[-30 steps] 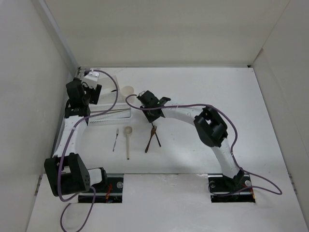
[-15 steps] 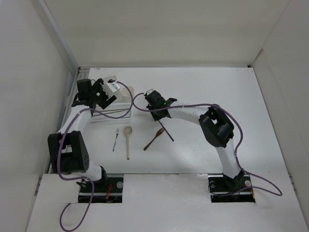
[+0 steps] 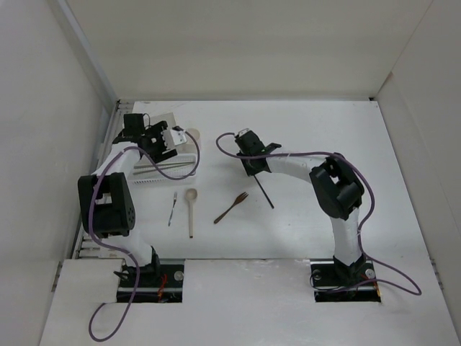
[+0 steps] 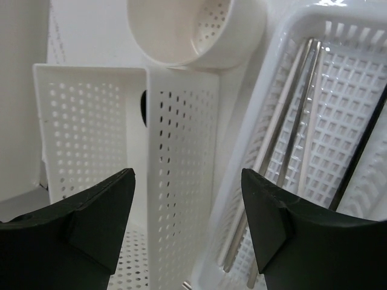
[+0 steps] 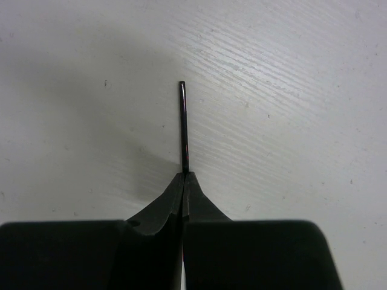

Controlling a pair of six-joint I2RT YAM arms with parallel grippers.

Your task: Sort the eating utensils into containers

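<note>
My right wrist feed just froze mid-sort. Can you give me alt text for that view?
The right fingers are pinched shut on a thin dark chopstick that points straight ahead, away from the camera. White table lies beneath, with a soft shadow to the chopstick's left.

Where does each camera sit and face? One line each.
Top external: above and behind the bases, looking down on the table; both arms show.
Left wrist: over the open left gripper, facing the box, cup and tray.
Right wrist: facing the table; right gripper shut on the dark chopstick.
Top and right wrist share that chopstick.
</note>
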